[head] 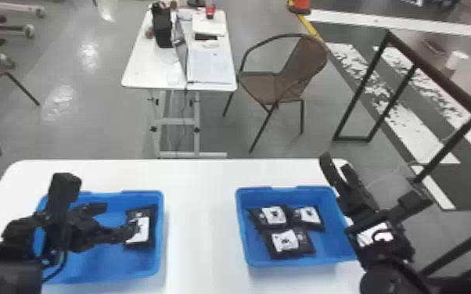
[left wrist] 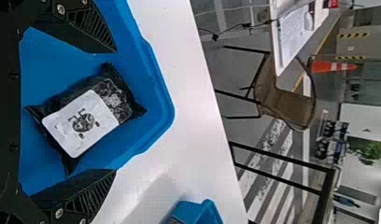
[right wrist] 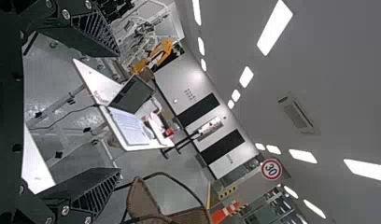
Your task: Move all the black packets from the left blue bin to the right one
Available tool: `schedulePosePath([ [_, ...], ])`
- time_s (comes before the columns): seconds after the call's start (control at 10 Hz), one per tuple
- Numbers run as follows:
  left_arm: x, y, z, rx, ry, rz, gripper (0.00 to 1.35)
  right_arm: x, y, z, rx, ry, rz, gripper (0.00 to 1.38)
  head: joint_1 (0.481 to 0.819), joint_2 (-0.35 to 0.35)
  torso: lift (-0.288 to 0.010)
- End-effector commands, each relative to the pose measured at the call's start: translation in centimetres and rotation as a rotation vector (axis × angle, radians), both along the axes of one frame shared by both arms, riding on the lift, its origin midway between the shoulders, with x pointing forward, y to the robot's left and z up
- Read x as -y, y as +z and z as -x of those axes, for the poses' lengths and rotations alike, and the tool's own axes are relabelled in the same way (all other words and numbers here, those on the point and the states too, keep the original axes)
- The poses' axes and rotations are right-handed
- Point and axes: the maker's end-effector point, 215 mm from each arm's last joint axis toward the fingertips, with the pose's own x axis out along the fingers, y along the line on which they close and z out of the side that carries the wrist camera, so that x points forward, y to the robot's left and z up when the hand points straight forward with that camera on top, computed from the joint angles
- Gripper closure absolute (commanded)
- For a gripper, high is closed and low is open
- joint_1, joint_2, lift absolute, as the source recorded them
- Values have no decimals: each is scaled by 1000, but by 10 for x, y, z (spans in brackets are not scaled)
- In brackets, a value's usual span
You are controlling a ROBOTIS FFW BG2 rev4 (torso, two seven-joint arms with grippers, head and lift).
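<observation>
We have the left gripper (head: pixel 119 220) wide open, empty, near the black packet (head: pixel 142 230) in the left blue bin (head: pixel 160 230), and the right gripper (head: pixel 335 163) wide open, empty.

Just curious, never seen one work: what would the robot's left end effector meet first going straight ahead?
Probably the black packet in the left blue bin: it lies ahead of the left end effector, lined up between its open fingers, though depth is unclear.

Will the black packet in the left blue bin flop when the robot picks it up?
The black packet probably gives a little, since its skin looks crinkled like a soft pouch. It likely won't roll, as it lies flat with pointy corners.
</observation>
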Motion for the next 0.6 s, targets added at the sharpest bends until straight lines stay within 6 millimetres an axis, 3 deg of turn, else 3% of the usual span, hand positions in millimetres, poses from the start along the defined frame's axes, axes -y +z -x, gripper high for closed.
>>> schedulePosePath([
  [0.0,1,-19,5,-84,-23,-42,127,-4,17,1,36,2,-16,148,695,-158,0],
  [0.5,16,-55,3,-189,-101,-135,136,-2,22,4,52,-5,-51,148,695,-164,0],
])
